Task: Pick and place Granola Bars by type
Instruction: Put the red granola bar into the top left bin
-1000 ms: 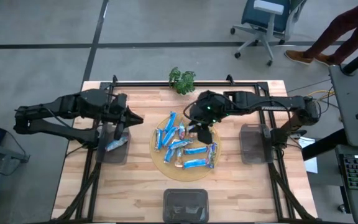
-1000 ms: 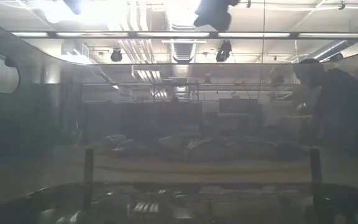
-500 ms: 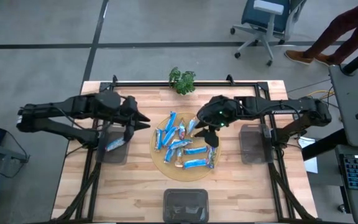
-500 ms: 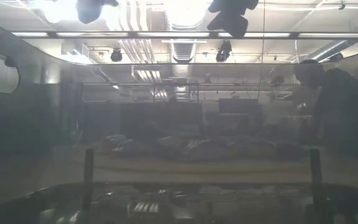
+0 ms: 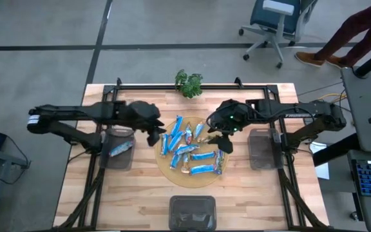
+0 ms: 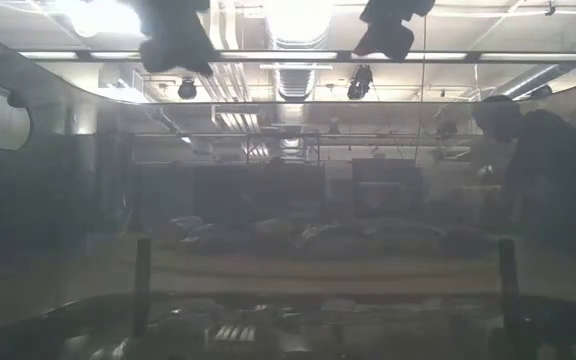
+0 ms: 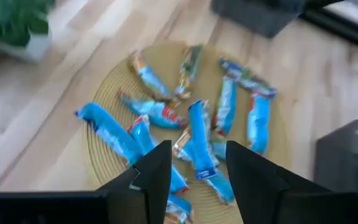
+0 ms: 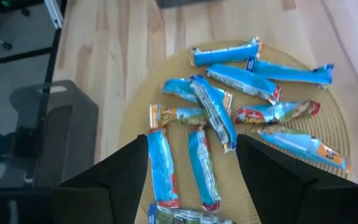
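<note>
Several granola bars [image 5: 189, 149], mostly blue foil, lie scattered on a round woven mat [image 5: 172, 173] at the table's middle; they also show in the left wrist view [image 7: 197, 134] and the right wrist view [image 8: 213, 109]. One more blue bar [image 5: 121, 149] lies in the grey bin [image 5: 117, 159] on the left. My left gripper [image 5: 153, 134] hangs open above the mat's left edge, nothing between its fingers [image 7: 157, 180]. My right gripper [image 5: 225, 143] hangs open over the mat's right part, also holding nothing [image 8: 194, 186].
A second grey bin [image 5: 263, 148] stands right of the mat and a third [image 5: 192, 211] at the table's near edge. A small potted plant [image 5: 189, 82] sits at the far edge. A person stands beyond the table [image 6: 538, 170].
My left gripper has travelled from above the left bin toward the table's right, reaching the mat's left edge, and has come lower. My right gripper has drawn back toward the table's right edge, from the mat's middle to its right part. The bars have stayed put.
</note>
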Controlling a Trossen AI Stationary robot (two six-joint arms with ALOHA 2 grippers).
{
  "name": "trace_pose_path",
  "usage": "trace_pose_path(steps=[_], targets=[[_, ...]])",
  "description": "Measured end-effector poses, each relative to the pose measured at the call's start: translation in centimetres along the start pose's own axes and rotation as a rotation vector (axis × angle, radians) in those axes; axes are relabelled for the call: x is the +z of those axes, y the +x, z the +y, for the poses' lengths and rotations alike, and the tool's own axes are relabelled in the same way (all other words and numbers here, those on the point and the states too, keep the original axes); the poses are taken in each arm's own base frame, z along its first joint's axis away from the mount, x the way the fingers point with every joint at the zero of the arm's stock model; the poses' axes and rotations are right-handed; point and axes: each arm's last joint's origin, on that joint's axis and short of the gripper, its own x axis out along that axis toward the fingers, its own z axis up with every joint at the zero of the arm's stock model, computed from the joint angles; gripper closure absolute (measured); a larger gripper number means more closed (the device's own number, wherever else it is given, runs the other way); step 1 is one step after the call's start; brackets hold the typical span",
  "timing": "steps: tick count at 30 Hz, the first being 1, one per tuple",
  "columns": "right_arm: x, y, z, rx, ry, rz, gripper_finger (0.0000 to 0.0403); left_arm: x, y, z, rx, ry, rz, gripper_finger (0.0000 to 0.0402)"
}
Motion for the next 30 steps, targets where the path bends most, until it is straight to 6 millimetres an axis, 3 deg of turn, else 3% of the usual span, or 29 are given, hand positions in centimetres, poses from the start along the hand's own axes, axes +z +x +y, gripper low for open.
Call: trace_pose_path(steps=[11,20,30], targets=[[-0.3,-5.8,0.7,-0.078,-0.059,-0.184,0.0184,1.9,6.5,-1.2,0.126,-0.11,0.289,0.0264],[-0.6,-7.6,0.8,-0.132,-0.118,-0.239,0.0184,3.6,12.3,-2.3,0.252,-0.204,0.491,0.0264],[-1.6,-8.6,0.8,-0.141,-0.127,-0.194,0.0184,1.1,15.4,-2.9,0.329,-0.211,0.497,0.0264]])
